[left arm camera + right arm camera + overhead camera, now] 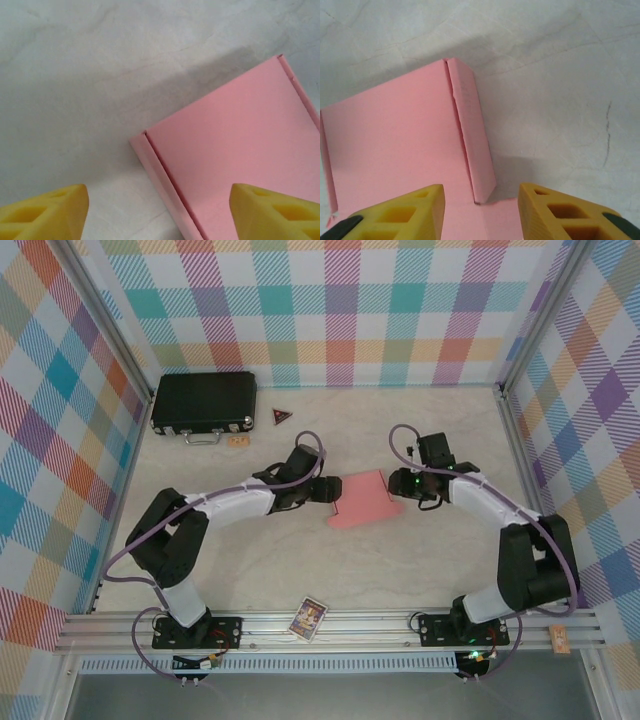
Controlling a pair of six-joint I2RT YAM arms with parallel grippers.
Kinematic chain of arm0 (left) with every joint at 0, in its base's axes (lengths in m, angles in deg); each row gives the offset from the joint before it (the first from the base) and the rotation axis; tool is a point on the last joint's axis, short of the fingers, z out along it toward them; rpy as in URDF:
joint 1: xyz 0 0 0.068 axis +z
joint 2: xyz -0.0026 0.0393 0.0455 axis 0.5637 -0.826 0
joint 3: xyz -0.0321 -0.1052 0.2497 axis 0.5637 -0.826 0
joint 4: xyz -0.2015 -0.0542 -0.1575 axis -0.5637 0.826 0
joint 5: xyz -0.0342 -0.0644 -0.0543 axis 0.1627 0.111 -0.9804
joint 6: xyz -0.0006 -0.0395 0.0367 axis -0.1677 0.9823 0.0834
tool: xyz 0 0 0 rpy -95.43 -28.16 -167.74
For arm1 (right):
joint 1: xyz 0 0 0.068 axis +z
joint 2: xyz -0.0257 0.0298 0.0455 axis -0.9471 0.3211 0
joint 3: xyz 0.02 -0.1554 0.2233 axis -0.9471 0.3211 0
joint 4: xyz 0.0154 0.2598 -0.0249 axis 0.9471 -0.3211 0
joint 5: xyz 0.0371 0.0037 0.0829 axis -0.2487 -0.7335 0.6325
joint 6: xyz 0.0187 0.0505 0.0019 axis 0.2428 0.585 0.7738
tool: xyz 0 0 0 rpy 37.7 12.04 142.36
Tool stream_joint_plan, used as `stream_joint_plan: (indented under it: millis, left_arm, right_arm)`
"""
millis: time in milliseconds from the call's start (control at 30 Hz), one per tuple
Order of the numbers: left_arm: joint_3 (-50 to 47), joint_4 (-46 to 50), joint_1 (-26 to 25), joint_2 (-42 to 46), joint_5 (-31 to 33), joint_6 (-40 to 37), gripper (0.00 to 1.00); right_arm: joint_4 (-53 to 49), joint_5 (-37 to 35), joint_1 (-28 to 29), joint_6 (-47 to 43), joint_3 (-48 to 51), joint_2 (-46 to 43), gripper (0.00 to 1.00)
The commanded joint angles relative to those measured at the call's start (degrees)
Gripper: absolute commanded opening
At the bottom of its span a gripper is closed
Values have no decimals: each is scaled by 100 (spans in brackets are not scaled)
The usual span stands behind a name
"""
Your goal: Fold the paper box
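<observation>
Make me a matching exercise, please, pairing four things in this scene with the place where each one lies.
Things:
1. paper box
2. black case
3. picture card
4. dark triangle

Places:
A. on the metal rail at the near edge
B. far left corner of the table
C. middle of the table
D. far side, just right of the black case

Pairs: 1-C, 2-B, 3-A, 4-D
</observation>
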Motion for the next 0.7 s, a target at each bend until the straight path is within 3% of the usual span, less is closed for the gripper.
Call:
stream_joint_plan:
  millis: [0, 133, 233, 300, 467, 667]
  left_arm:
    - [559, 201, 106, -367, -145, -801, 77]
    - [1201, 306, 172, -976, -794, -1327, 80]
    - [1566, 266, 207, -1416, -1259, -1583, 81]
    - [1808, 352, 233, -1694, -1338, -1628, 81]
    - [2152, 575, 251, -2166, -1474, -1654, 78]
    - [1915, 813, 246, -2032, -1206, -1332, 63]
  right_arm:
    - [-190, 55, -48, 388, 416, -598, 46]
    - [-429, 254, -50, 731, 827, -1200, 52]
    - [-4, 1078, -45, 1141, 1404, -1547, 56]
    - [507, 1485, -22, 1471, 1840, -1750, 57]
    - [1221, 1525, 171, 1900, 2432, -1848, 58]
    - [2345, 1630, 378, 2186, 2716, -1287, 58]
